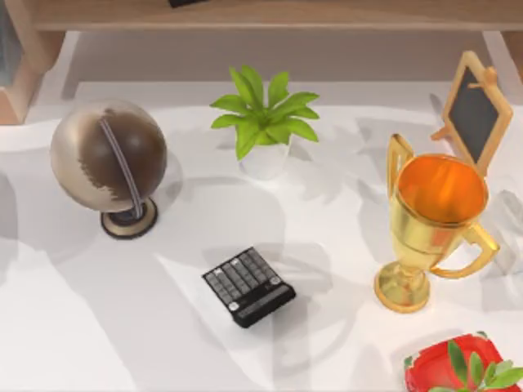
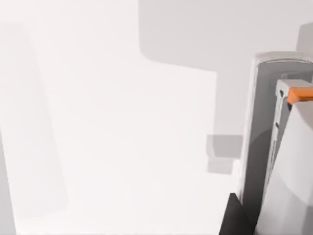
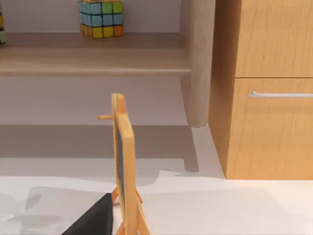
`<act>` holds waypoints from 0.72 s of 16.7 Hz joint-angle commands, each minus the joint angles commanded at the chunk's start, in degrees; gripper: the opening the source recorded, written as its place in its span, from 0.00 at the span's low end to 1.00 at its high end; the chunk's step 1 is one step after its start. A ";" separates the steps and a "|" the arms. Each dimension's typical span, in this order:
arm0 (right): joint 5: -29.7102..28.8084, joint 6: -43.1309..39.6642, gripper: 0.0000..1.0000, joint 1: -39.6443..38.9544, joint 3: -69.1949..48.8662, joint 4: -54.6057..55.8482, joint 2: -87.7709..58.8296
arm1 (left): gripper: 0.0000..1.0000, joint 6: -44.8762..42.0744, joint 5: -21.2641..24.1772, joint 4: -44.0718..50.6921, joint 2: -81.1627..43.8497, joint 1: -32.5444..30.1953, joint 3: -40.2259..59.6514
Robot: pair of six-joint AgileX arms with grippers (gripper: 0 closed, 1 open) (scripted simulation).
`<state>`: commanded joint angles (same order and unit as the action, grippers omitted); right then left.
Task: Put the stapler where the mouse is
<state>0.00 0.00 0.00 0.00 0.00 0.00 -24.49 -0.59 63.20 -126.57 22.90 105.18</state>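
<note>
A tall grey and white object with an orange tab [image 2: 279, 147], seemingly the stapler, stands close in the left wrist view on the white table. A dark corner of my left gripper [image 2: 234, 219] shows right beside its base. The mouse is out of view. In the right wrist view a dark corner of my right gripper [image 3: 95, 219] shows low down, just beside the wooden-framed chalkboard [image 3: 122, 161].
The white table [image 1: 98, 327] holds a globe [image 1: 109, 159], a potted plant [image 1: 263, 122], a black calculator [image 1: 248, 287], a gold trophy [image 1: 433, 229], the small chalkboard [image 1: 474, 110] and a red pot [image 1: 458, 367]. A wooden cabinet [image 3: 264, 88] and a shelf with a colour cube [image 3: 100, 18] stand behind.
</note>
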 joint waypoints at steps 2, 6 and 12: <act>0.00 0.00 1.00 0.00 0.00 0.00 0.00 | 0.00 -0.04 -0.02 -0.67 0.21 0.02 -0.21; 0.00 0.00 1.00 0.00 0.00 0.00 0.00 | 0.00 -0.16 -0.01 -1.58 -0.22 0.06 -1.03; 0.00 0.00 1.00 0.00 0.00 0.00 0.00 | 0.00 -0.23 0.40 -2.09 -3.31 0.20 -3.79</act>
<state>0.00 0.00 0.00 0.00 0.00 0.00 -24.72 -0.19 61.11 -129.88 23.10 101.40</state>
